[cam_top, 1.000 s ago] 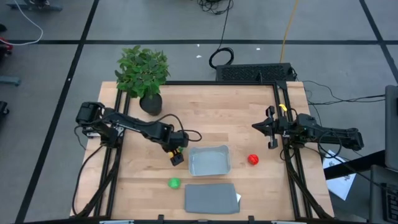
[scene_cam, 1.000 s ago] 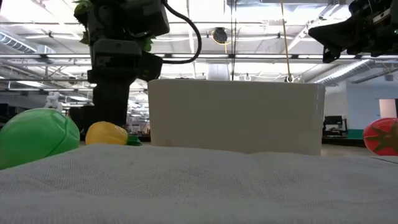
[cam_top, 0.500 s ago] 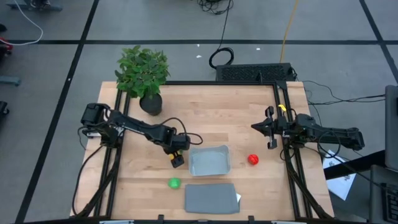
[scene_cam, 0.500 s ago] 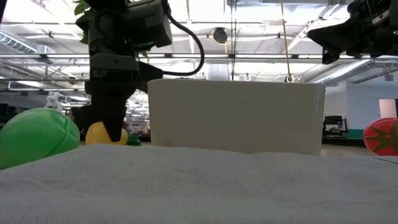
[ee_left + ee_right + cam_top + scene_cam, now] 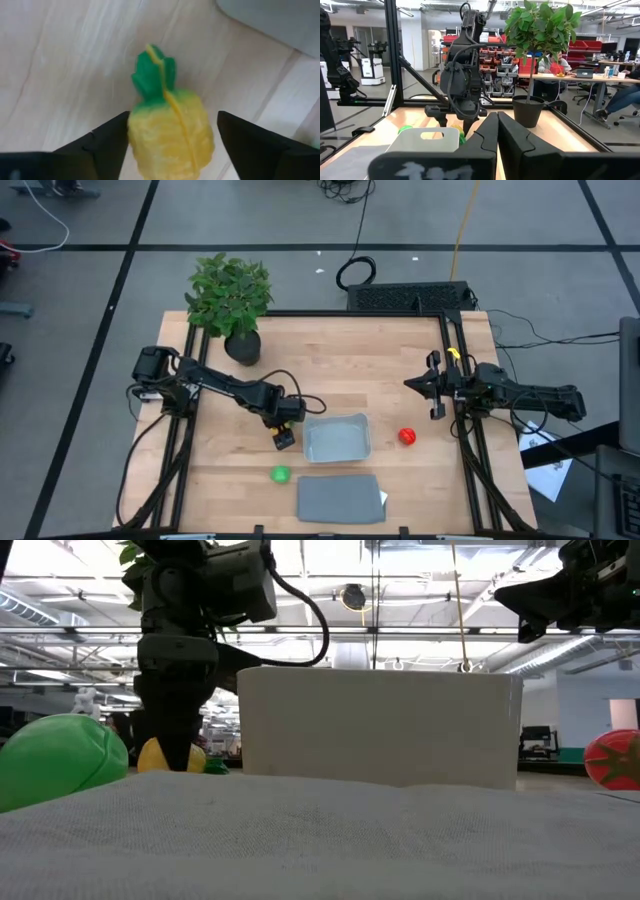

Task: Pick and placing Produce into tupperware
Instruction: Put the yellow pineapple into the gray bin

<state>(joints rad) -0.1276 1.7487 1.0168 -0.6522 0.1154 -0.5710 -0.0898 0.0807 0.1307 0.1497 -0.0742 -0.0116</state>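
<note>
Your left gripper (image 5: pixel 172 132) sits low on the table (image 5: pixel 350 370), fingers spread around the yellow produce (image 5: pixel 170 125) beside the tupperware (image 5: pixel 337 438); your right gripper (image 5: pixel 432 385) waits closed.

Left gripper (image 5: pixel 284 438) points down at the table, fingers spread wide. Right gripper (image 5: pixel 434 385) hovers at the table's right side, fingers closed together.

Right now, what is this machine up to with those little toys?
The left tool is down over the yellow toy fruit beside the grey-blue tray, its fingers open on either side and not yet closed. The red piece and the green piece lie on the table, outside the tray. The right tool waits shut, off to the side.
</note>
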